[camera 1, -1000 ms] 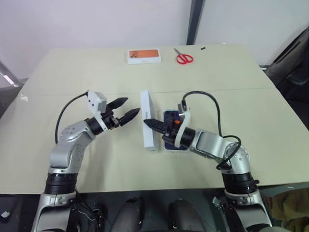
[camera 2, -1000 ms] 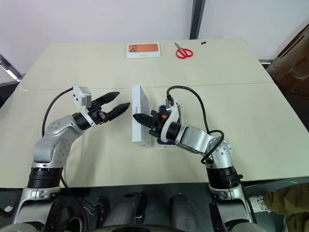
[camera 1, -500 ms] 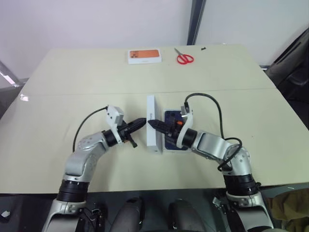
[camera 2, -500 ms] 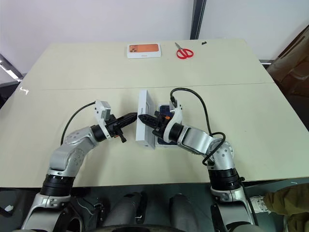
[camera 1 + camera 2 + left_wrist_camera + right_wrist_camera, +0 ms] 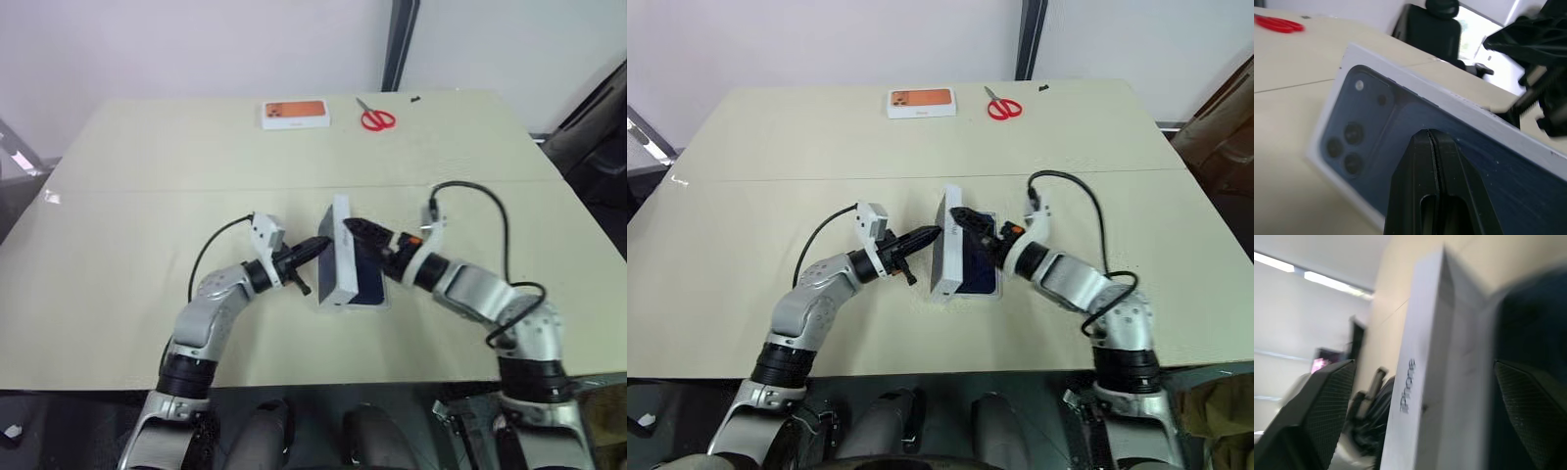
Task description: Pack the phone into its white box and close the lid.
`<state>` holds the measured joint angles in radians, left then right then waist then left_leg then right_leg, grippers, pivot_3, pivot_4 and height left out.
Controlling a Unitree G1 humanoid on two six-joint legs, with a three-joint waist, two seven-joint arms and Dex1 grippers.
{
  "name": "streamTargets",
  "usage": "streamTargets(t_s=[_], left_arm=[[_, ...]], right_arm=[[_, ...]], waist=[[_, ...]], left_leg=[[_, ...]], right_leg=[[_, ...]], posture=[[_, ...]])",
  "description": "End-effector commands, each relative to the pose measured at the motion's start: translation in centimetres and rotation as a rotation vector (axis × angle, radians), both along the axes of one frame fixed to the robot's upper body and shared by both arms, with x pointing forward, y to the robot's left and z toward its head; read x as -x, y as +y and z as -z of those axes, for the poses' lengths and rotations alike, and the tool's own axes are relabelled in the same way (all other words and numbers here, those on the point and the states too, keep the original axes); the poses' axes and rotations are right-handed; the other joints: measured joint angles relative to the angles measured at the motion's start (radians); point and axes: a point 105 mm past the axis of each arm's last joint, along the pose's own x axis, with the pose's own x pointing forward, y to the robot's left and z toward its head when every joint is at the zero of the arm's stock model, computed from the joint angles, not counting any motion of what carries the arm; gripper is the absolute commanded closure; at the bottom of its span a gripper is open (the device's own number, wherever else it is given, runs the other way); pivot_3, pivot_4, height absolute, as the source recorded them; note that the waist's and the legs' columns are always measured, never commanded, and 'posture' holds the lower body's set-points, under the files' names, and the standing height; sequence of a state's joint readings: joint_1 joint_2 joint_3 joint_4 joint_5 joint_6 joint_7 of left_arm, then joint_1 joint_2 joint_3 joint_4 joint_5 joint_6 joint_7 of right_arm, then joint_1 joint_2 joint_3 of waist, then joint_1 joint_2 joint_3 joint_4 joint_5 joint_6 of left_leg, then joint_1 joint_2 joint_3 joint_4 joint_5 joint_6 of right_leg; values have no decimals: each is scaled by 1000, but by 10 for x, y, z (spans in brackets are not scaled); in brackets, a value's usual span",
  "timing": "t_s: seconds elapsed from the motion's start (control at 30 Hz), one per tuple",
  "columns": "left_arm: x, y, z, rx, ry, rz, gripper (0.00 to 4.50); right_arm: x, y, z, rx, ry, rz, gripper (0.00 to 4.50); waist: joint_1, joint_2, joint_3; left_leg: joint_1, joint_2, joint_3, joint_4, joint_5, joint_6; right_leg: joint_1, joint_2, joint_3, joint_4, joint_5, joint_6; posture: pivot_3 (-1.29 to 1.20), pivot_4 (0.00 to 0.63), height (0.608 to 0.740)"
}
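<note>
My left fingers (image 5: 315,246) have slid in, pressed together, tips touching the lid (image 5: 339,257)'s printed face. My right fingers (image 5: 965,217) are now spreading wide, straddling its top edge. It's tilting over the phone (image 5: 982,266) lying mid-desk (image 5: 147,196).

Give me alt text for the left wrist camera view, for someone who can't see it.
A white rectangular lid, its outer face printed with a dark-blue phone and camera cluster, stands tilted on a beige table. The left gripper, two black fingers shut together, presses its tip against the printed face. Red scissors lie far behind.
</note>
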<state>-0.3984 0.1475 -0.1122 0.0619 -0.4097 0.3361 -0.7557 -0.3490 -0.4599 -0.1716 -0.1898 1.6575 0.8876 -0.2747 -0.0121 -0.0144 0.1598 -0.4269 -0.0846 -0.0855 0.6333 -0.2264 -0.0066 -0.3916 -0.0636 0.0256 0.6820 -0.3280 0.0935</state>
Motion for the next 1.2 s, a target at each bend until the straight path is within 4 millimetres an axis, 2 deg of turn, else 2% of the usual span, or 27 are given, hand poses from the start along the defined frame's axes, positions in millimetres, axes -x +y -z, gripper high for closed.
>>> streamTargets(t_s=[0.03,0.1,0.23,0.43,0.53,0.67,0.77,0.9,1.2], left_arm=[[1,-11,-8,0,-48,28,4500],[0,-10,-10,4,-50,27,4500],[-6,5,-12,-28,-63,-6,4500],[-5,40,-10,-129,-57,-50,4500],[1,57,-5,-168,-18,-69,4500],[9,70,11,-216,54,-75,4500],[14,69,25,-248,115,-60,4500],[17,59,36,-279,133,-36,4500],[3,29,31,-223,121,-20,4500]], right_arm=[[2,-9,-14,203,-174,8,39],[0,-12,-15,359,-271,24,39],[-4,-15,-7,605,-412,44,39],[-8,-21,8,911,-564,-7,39],[-9,-21,11,947,-599,-31,854],[-10,-18,17,1005,-637,-66,2892],[-9,-12,19,1010,-664,-98,4441],[-8,-9,23,1044,-684,-134,4441],[0,-3,32,1071,-688,-209,4441]], waist=[[-3,0,0],[-6,0,0],[-4,0,0],[0,0,0],[0,0,0],[1,0,0],[3,0,0],[3,0,0],[5,0,0]], left_leg=[[0,0,0,0,0,0],[0,0,0,-1,0,0],[0,2,0,0,0,0],[0,1,0,0,0,0],[0,1,0,0,0,0],[1,1,0,0,0,-1],[1,1,-1,0,0,-1],[1,1,0,0,0,-1],[0,0,-1,0,0,-1]], right_leg=[[0,0,0,0,0,0],[-1,1,0,0,0,0],[0,2,0,0,0,0],[-1,1,0,0,0,0],[0,1,0,0,0,0],[0,1,0,0,0,0],[0,0,0,0,0,0],[0,0,0,0,0,0],[0,0,0,0,0,0]], posture=[[0,150,734],[0,150,734],[0,150,734],[0,150,734],[0,150,734],[0,150,734],[0,150,734],[0,150,734],[0,150,734]])
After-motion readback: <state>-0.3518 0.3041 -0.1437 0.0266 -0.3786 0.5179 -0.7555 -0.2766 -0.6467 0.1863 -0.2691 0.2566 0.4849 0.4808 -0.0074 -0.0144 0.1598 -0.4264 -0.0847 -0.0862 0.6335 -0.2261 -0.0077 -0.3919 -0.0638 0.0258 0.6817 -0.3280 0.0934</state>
